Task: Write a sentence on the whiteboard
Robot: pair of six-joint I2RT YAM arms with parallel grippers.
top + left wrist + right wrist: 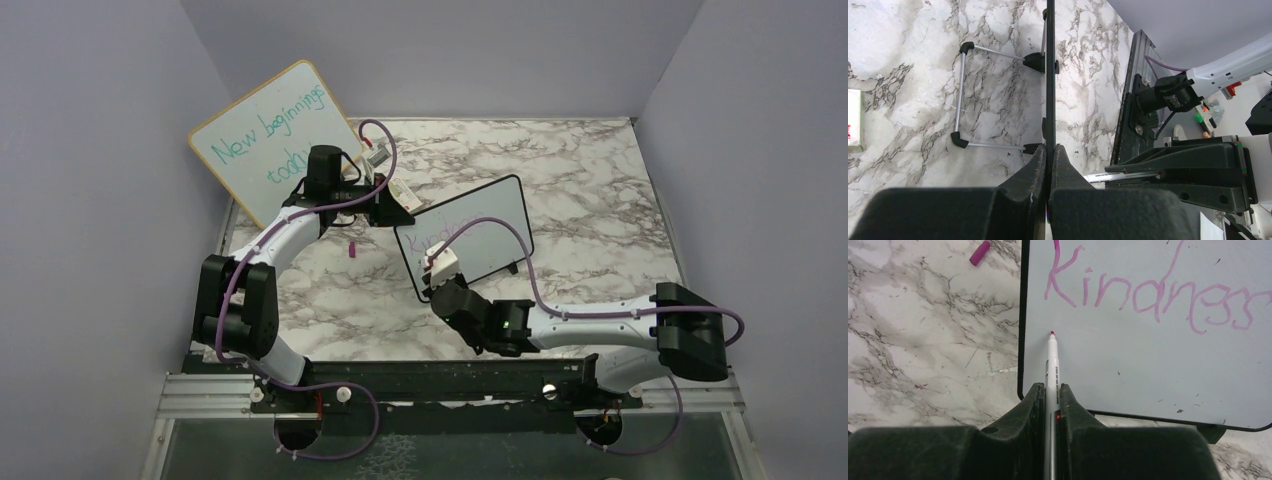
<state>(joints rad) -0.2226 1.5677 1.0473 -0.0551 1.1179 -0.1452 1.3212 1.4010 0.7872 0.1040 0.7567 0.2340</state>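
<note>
Right claw (1050, 390) clamps white marker (1052, 360); left claw (1050, 151) pinches black-framed whiteboard (1050, 75) edge; pink cap (980, 252) on marble tabletop (923, 340).

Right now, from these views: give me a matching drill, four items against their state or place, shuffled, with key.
Column one
1. left pincer
2. right pincer
3. pink cap
4. wood-framed board

Column two
a. lying loose on the marble table
b. shut on the edge of the whiteboard
c. back left, teal writing
d. shut on the marker

Pairs: 1-b, 2-d, 3-a, 4-c
</note>
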